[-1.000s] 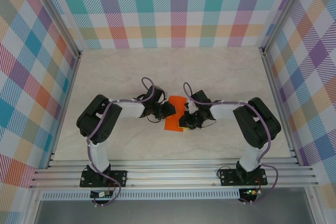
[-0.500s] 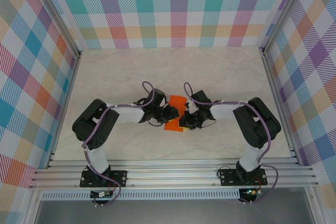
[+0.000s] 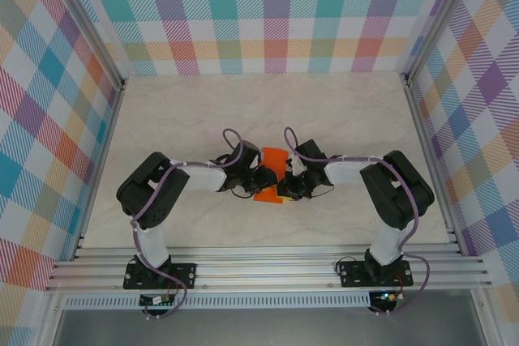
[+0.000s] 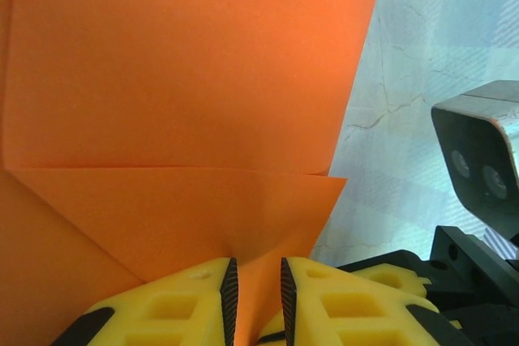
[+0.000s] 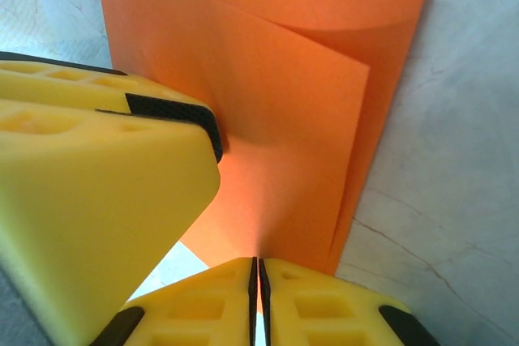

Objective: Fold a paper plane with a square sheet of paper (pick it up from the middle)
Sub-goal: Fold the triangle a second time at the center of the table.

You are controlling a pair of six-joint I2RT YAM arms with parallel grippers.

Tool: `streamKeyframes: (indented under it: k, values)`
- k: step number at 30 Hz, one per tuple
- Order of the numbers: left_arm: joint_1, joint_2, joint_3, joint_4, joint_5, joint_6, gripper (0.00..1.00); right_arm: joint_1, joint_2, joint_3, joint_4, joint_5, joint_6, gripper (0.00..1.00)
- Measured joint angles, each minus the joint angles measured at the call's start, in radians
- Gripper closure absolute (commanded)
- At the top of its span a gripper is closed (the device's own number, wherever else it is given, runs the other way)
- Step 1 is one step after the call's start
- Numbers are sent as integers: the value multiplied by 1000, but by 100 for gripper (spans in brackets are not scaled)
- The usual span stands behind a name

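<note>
Paper sheet [image 4: 178, 62], edges in view

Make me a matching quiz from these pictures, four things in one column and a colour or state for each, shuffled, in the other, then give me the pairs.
Column one:
1. paper
2. right gripper
3. table
4. back wall

Column two:
A. pale, marbled
B. pinched shut on a thin edge
C. orange, folded into overlapping layers
D. checked in many colours

Pairs: 1-C, 2-B, 3-A, 4-D
</note>
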Motion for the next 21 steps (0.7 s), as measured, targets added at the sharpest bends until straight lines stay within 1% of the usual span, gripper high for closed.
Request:
streamKeyframes:
  k: [5, 15, 21]
  values:
    - [14, 0, 7, -15, -1, 25, 76, 1, -5, -6, 5, 4, 0, 87]
    - [136, 9, 43, -64, -2, 77, 73, 1, -11, -11, 3, 6, -7, 85]
    - [151, 5, 45, -66, 6, 92, 70, 1, -20, -4, -21, 0, -8, 82]
